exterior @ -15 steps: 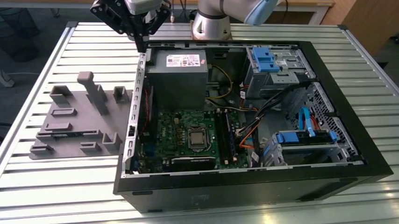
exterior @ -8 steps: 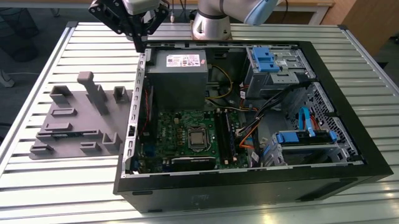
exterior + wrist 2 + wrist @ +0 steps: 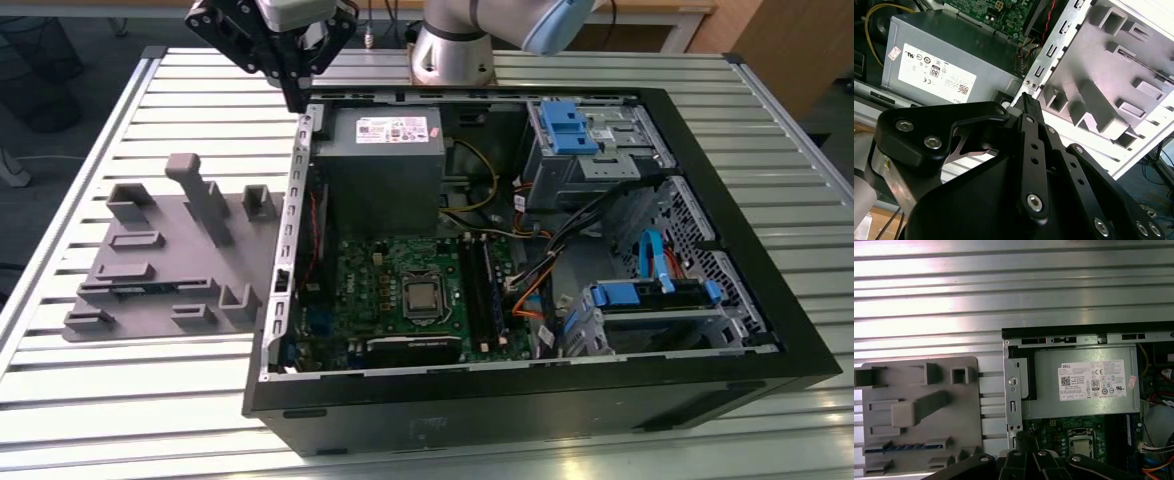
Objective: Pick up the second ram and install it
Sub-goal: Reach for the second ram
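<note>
The second ram [image 3: 144, 290] is a thin dark-blue stick lying in a slot near the front edge of the grey holder block [image 3: 160, 250], on the exterior view's left. In the first wrist view the ram [image 3: 904, 446] lies in the same slot. My gripper [image 3: 294, 100] hangs above the table's back edge, over the rear left corner of the open computer case [image 3: 534, 400]. It is well away from the ram. Its black fingers [image 3: 1027, 102] are shut together with nothing between them. The green motherboard [image 3: 400, 290] lies in the case floor, with dark memory slots [image 3: 474, 290] beside the processor.
The grey power supply [image 3: 380, 150] fills the case's rear left. Blue drive-bay clips [image 3: 567, 125] and loose cables [image 3: 587, 215] crowd the right side. The holder block has upright posts [image 3: 200, 195]. The robot's base [image 3: 451, 50] stands behind the case on the slatted metal table [image 3: 160, 400].
</note>
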